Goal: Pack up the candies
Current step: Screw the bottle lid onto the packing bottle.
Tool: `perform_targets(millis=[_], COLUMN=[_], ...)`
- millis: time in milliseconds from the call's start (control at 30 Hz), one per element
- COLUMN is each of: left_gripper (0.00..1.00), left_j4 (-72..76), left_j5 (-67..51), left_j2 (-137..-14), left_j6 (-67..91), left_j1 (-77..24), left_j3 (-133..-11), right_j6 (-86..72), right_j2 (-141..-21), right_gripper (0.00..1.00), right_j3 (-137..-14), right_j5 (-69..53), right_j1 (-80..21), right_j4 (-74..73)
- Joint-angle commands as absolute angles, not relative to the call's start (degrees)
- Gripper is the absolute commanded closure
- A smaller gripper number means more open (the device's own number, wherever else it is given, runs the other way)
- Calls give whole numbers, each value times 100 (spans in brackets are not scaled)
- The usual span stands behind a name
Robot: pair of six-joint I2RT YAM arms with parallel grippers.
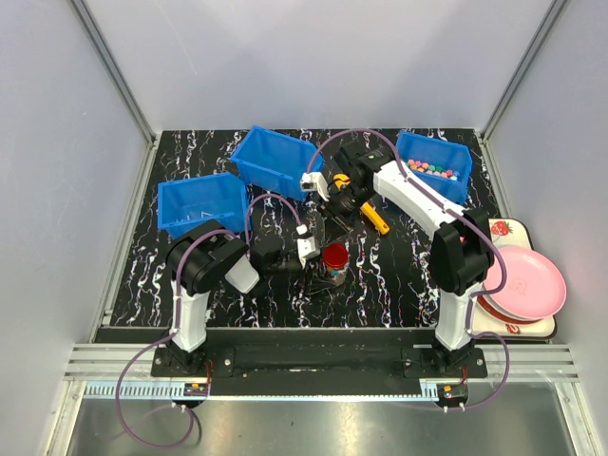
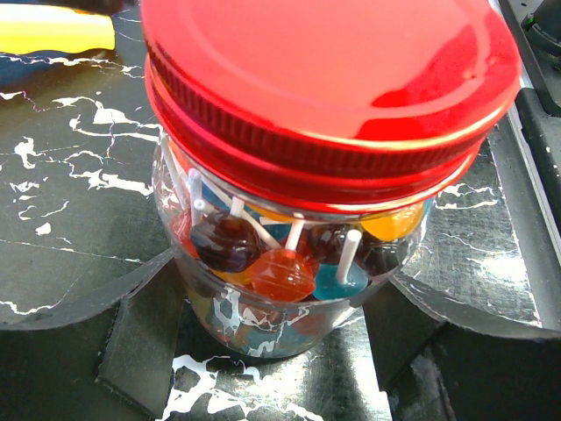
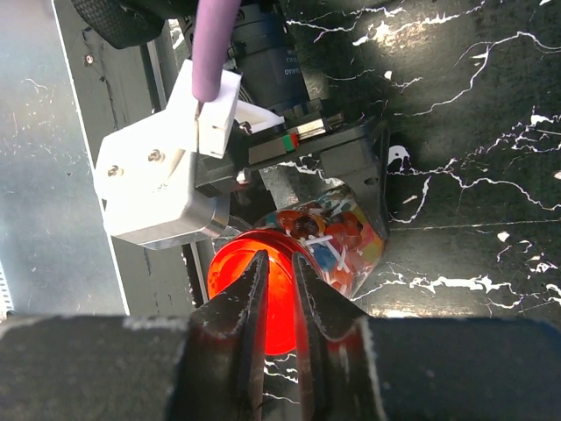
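Observation:
A clear jar (image 2: 263,289) with a red screw lid (image 2: 324,70) stands on the black marbled table (image 1: 399,275), full of round lollipop candies (image 2: 282,274) on white sticks. My left gripper (image 2: 272,346) is closed on the jar's base, one finger (image 2: 140,338) on each side. In the top view the lid (image 1: 334,255) is mid-table. My right gripper (image 3: 279,259) hangs just above the lid (image 3: 232,272), its fingers almost together with nothing between them. More small candies (image 1: 435,171) lie in the far right blue bin (image 1: 418,147).
Two other blue bins stand at the back, one tilted (image 1: 275,161) and one at the left (image 1: 202,202). A yellow scoop (image 1: 377,220) lies behind the jar. Pink plates (image 1: 525,280) sit on a tray at the right edge.

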State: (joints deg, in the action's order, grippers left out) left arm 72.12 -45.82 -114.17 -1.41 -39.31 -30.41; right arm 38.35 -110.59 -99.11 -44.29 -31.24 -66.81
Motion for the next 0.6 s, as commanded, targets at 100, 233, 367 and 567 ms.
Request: perform_targets(millis=[100,233,367,567], left_gripper=[100,100,100,100], left_j4=[8183,8183,8191,8200], left_j5=[-4553,-4544,-4553,-4553], left_j2=[-11241,-11232,-11232,-11232], left_j6=[-141,-149,-141,-141], left_j1=[-3902,-3902,-3894,-3894], left_j3=[-3226,-3217,-3225,-3217], right_j6=[4051,4096,4113,4113], right_j2=[-11109,-10995,-10872,-10670], right_gripper=[79,79,80,80], right_j3=[-9827,-9651,-9501,-9343], right_j5=[-4509,-4412,-4272,-4166], right_j1=[-3190,-3182,-3147,-2989], right_j4=[-6750,-6732,-6706,-6715])
